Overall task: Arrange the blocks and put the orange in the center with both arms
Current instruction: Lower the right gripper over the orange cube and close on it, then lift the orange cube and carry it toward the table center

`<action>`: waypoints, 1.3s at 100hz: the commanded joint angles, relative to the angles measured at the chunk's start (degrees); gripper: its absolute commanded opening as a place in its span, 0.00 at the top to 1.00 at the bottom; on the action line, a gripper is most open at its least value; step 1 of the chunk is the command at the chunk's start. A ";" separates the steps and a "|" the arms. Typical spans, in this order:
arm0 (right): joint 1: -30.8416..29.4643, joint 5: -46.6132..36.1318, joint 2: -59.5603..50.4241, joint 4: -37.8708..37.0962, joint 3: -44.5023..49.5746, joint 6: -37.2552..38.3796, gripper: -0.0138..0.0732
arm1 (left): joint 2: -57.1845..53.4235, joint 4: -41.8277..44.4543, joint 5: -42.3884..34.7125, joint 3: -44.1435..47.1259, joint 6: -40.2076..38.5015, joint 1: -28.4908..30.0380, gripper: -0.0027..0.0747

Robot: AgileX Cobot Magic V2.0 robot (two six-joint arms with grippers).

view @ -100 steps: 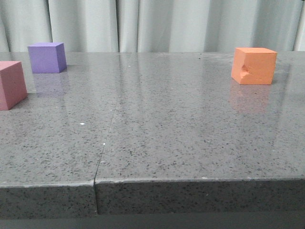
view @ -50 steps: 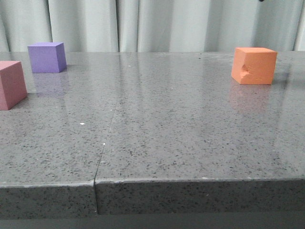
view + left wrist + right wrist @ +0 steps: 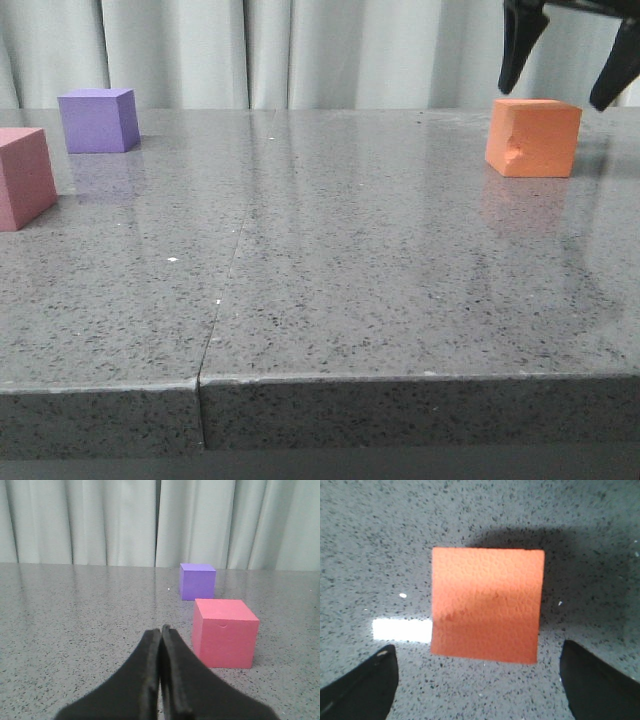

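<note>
progress looks early: the right gripper (image 3: 570, 75) hangs with fingers spread wide directly above the orange cube (image 3: 533, 137), one finger to each side and neither touching it. the left gripper (image 3: 161, 645) is pressed together and holds nothing, with the pink-red cube (image 3: 225, 632) just ahead of it and the purple cube (image 3: 197, 581) beyond. the grasp, the carry to the center and any shifting of the other blocks all seem left to do.

Orange cube (image 3: 533, 137), purple cube (image 3: 97, 120), pink-red cube (image 3: 25, 177), speckled grey tabletop (image 3: 350, 270)
</note>
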 commanded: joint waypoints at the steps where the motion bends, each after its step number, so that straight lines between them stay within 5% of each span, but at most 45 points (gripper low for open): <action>1: -0.12 -1.89 -1.68 0.32 -1.74 0.05 0.10 | -1.63 -0.39 -4.66 2.31 -0.11 0.02 0.99; 32: -0.12 -2.36 1.64 0.32 -1.74 0.05 0.12 | -1.63 -0.39 -4.66 2.31 -0.11 0.02 0.99; 56: -0.12 -4.23 1.92 0.32 -1.74 0.00 0.53 | -1.63 -0.39 -4.66 2.31 -0.11 0.02 0.99; 66: -0.12 -4.46 1.92 0.32 -1.74 0.00 0.60 | -1.63 -0.39 -4.66 2.31 -0.11 0.02 0.99; 130: 1.27 2.52 1.92 5.19 -8.43 0.00 0.61 | -1.63 -0.39 -4.66 2.31 -0.11 0.02 0.99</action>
